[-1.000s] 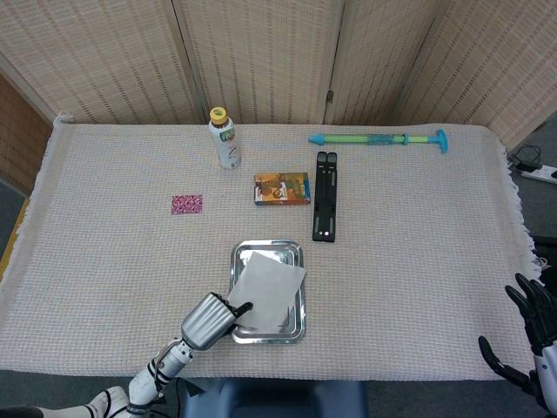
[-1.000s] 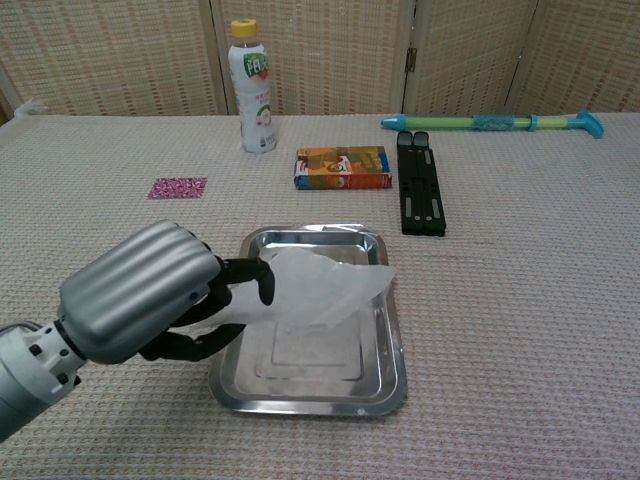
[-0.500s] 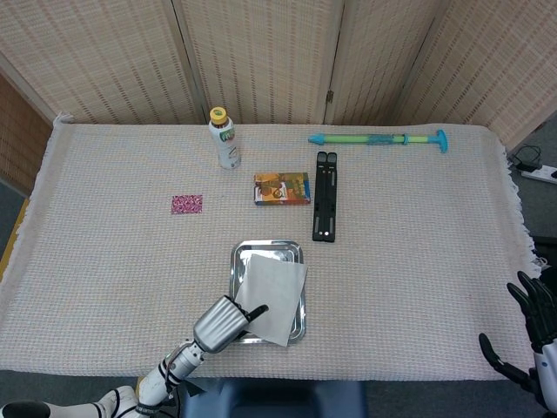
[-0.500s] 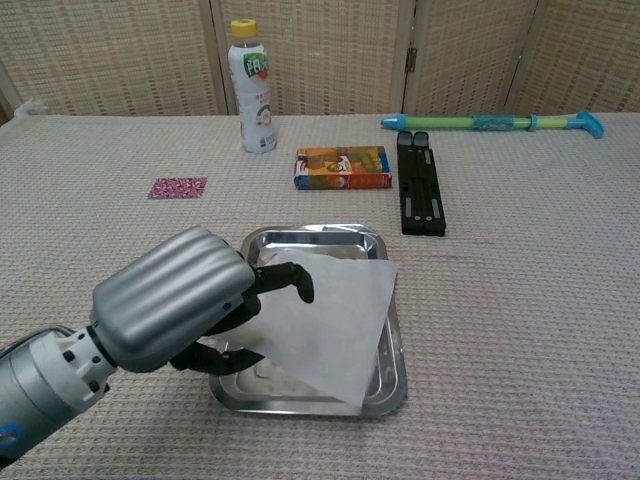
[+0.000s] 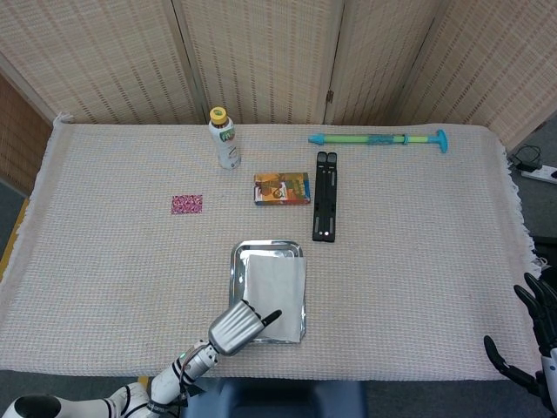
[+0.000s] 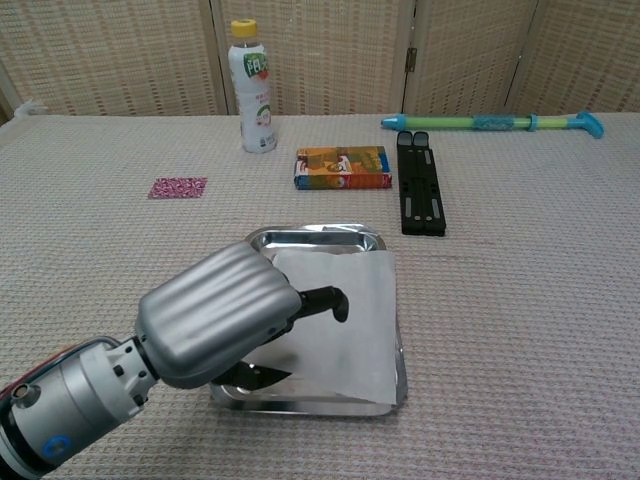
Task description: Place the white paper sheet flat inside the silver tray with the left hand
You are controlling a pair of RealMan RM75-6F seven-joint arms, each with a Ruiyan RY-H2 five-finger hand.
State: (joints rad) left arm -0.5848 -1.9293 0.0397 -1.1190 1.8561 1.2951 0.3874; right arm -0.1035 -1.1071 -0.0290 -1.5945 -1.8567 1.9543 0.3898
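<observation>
Chief risk at this point, in my judgement: the white paper sheet lies over the silver tray but does not appear fully seated, since in the chest view its near right corner reaches the tray's front rim and may overhang it. If the left hand lets go or draws back with the sheet in this position, the paper could rest canted on the rim instead of flat on the floor of the tray, or drag out with the fingers. A light sheet may also cling to a fingertip or slide on the polished metal. The sheet covers most of the tray's interior, with only the far rim and a strip of the left wall showing bare. The left hand sits at the tray's near left corner; one dark finger lies on top of the sheet, extended toward its middle, while other fingers curl below the paper's near edge. This reads as a pinch on the sheet, though the underside contact is hidden. The right hand hangs off the table's near right edge, fingers spread, holding nothing.
</observation>
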